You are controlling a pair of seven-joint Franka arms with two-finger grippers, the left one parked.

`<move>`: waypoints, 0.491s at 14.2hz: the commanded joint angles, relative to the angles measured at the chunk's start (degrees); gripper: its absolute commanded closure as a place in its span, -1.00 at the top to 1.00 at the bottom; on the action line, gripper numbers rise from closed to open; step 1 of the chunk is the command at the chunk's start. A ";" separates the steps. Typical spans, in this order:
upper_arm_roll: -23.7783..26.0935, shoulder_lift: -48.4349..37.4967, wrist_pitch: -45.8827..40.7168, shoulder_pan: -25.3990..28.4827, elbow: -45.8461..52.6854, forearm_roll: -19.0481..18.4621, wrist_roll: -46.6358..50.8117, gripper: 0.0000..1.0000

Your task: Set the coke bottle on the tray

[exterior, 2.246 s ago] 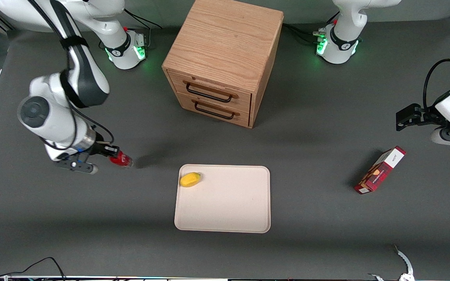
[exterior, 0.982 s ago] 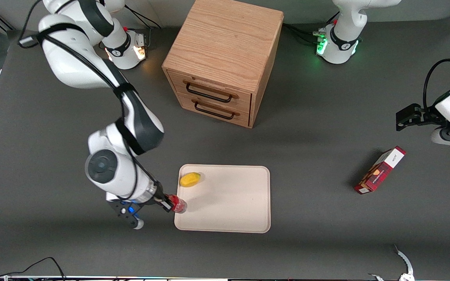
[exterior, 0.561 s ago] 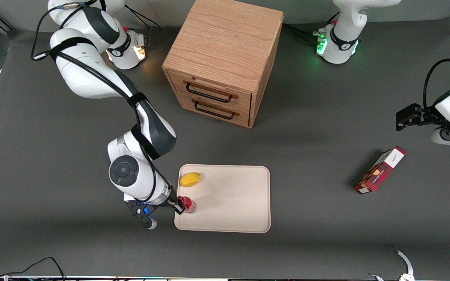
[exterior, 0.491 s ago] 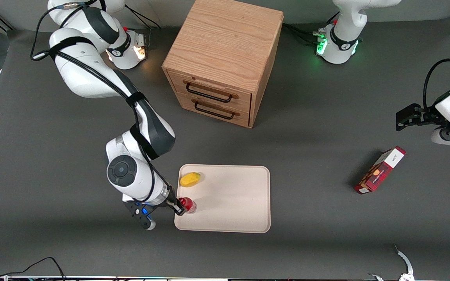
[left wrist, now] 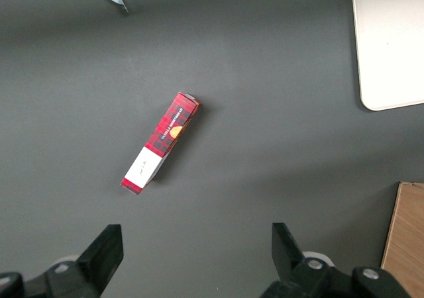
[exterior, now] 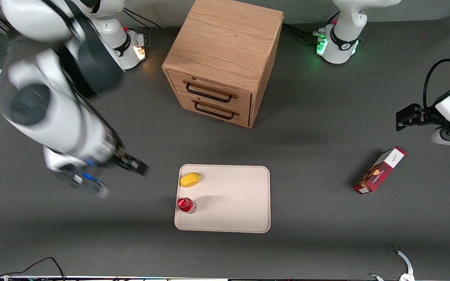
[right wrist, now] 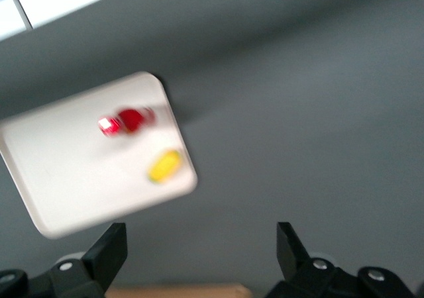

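Note:
The coke bottle, small and red with a red cap, stands upright on the cream-beige tray near its edge toward the working arm. It also shows in the right wrist view on the tray. My gripper is open and empty, raised above the bare table, apart from the tray and farther from the front camera than the bottle. Its fingers stand wide apart with nothing between them.
A yellow fruit lies on the tray's corner, farther from the camera than the bottle. The wooden drawer cabinet stands at the table's back. A red-and-white carton lies toward the parked arm's end.
My gripper has let go of the bottle, which now stands on the tray. The arm has pulled up and away from the tray toward the working arm's end.

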 commanded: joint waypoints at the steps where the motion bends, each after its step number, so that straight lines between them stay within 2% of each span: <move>1: -1.01 -12.46 -5.25 -7.21 -12.24 5.77 -12.01 1.00; 3: -8.97 -20.27 -5.37 -8.20 -20.92 10.51 -20.88 1.00; 4: -14.50 -24.31 -3.36 -7.94 -26.79 14.54 -24.41 1.00; 5: -17.95 -28.44 0.57 -7.76 -34.08 16.84 -27.14 1.00; 7: -19.48 -36.01 10.76 -7.76 -49.46 17.31 -29.19 1.00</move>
